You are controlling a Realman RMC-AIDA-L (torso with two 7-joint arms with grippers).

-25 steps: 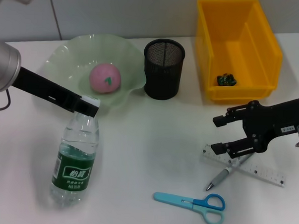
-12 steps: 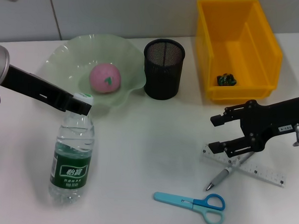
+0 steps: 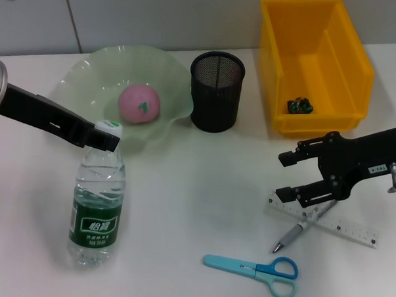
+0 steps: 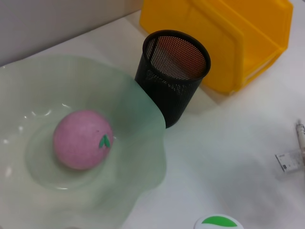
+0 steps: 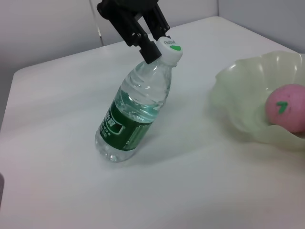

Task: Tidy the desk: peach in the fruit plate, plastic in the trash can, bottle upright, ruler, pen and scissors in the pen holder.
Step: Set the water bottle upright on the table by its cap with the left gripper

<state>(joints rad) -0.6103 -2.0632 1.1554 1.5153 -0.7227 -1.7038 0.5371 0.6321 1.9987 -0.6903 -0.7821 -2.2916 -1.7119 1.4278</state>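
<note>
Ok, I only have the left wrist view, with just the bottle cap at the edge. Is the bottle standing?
Observer: No. In the right wrist view the bottle is tilted, with the left gripper at its cap.
Operator: And the right gripper?
Observer: The right gripper is open and empty, next to the ruler and pen.
Operator: Scissors?
Observer: The scissors lie flat on the table, nearer the robot than the ruler.
</note>
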